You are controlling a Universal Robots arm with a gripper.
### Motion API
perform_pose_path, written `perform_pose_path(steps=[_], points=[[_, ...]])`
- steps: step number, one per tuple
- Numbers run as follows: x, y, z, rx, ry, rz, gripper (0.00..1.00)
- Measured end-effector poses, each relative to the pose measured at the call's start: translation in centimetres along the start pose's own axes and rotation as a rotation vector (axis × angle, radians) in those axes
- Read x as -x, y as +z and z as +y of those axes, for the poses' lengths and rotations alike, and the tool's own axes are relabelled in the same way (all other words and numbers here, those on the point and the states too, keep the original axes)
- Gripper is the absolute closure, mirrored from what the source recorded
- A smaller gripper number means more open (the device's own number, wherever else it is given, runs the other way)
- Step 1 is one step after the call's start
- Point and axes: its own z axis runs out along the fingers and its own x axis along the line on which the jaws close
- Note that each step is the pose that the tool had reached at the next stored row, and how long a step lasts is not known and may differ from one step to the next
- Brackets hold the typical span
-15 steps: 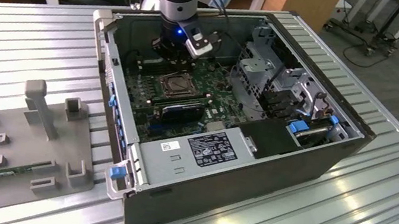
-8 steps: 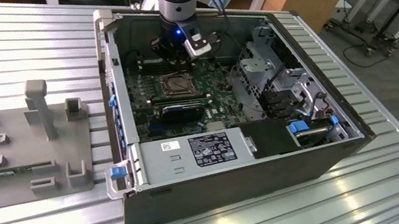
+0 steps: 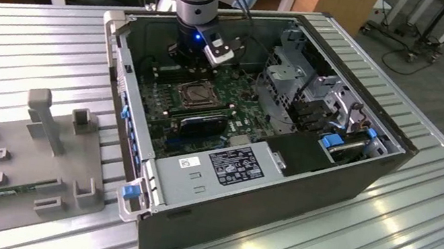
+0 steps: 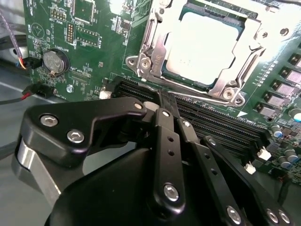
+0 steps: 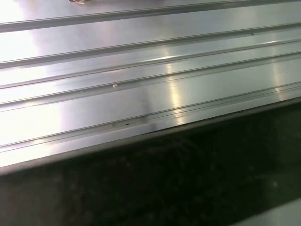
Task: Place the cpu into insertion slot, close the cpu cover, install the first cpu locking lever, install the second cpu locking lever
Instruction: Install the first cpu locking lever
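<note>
End effector [image 4: 162, 100] sits closed and empty near the insertion slot [image 4: 136, 63]; rightward, the cpu cover [image 4: 157, 44] frames the seated cpu [image 4: 204, 44], seemingly thin, light, stiff and fragile, best gripped by its edges.

The black gripper [image 4: 162, 101] fills the foreground, its fingers drawn together with nothing between them, their tips just above a row of long black memory slots [image 4: 221, 122]. Beyond the slots, on the green circuit board [image 4: 99, 37], a pale square chip [image 4: 202, 44] shows through the window of a silvery metal cover [image 4: 154, 42]. A round coin battery [image 4: 55, 61] sits well off to one side, near red and black wires [image 4: 28, 94].
</note>
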Motion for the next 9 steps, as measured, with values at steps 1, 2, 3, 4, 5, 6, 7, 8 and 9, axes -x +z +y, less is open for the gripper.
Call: perform_pose_path(steps=[1, 2, 3, 4, 5, 6, 7, 8, 9], points=[[0.0, 0.03, -0.04, -0.0009, 0.005, -0.0007, 0.89], [0.0, 0.06, -0.06, -0.0017, 0.01, -0.0014, 0.89], [0.0, 0.08, -0.08, -0.0024, 0.015, -0.0021, 0.89], [0.0, 0.11, -0.1, -0.0032, 0.019, -0.0027, 0.89], [0.0, 0.14, -0.12, -0.0039, 0.024, -0.0033, 0.89], [0.0, 0.17, -0.14, -0.0046, 0.027, -0.0037, 0.89], [0.0, 0.19, -0.14, -0.0052, 0.03, -0.004, 0.89], [0.0, 0.21, -0.15, -0.0056, 0.032, -0.0042, 0.89], [-0.01, 0.23, -0.16, -0.006, 0.034, -0.0045, 0.89]])
